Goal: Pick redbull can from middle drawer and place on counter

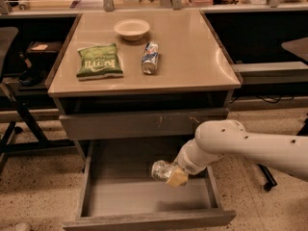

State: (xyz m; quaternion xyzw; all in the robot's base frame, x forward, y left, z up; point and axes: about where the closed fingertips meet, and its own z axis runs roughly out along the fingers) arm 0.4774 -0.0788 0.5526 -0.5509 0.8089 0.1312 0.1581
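A glossy beige counter (192,57), roughly square with a thin darker edge, tops a grey cabinet. On it sit a shallow, round, pale bowl (132,29), a crinkled green chip bag (98,60) lying flat, and a blue-and-silver can (150,58) on its side just beside the bag.

Below, a closed drawer front (144,124) shows pale scratch marks. Under it the middle drawer (120,198), a wide shallow grey box, is pulled out over speckled floor (38,186).

A smooth white arm (250,143) reaches in from the right. Its pincer (174,176), with yellowish tips, is closed around the redbull can (160,169), a slim silvery cylinder held tilted above the drawer floor. Nothing else lies in the drawer.
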